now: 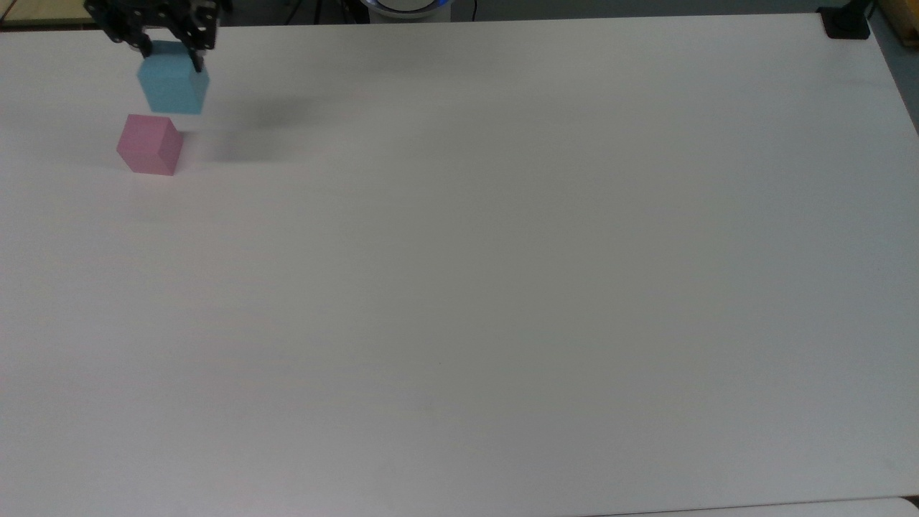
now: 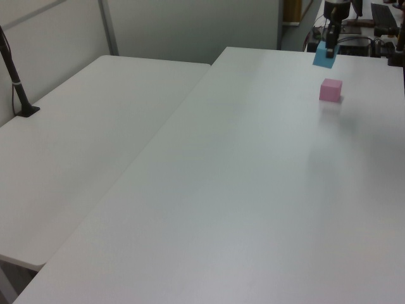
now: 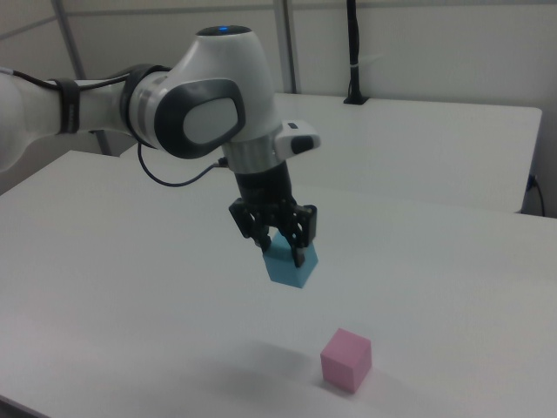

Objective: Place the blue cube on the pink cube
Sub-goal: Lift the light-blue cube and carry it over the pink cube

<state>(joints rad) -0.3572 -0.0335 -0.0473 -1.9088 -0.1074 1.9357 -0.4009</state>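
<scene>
The light blue cube (image 1: 173, 87) (image 2: 324, 57) (image 3: 291, 264) hangs in the air, held at its top by my gripper (image 1: 171, 54) (image 2: 331, 47) (image 3: 280, 252), which is shut on it. The pink cube (image 1: 150, 144) (image 2: 330, 90) (image 3: 346, 360) rests on the white table (image 1: 459, 287) near the top view's left edge. In the right view the blue cube is well above the table, up and to the left of the pink cube, with a clear gap between them.
A second white table (image 2: 82, 133) stands alongside in the left view's left, with a black post (image 2: 16, 82) on it. A black mount (image 1: 847, 21) sits at the top view's upper right corner. The arm's white body (image 3: 191, 109) reaches in from the right view's left.
</scene>
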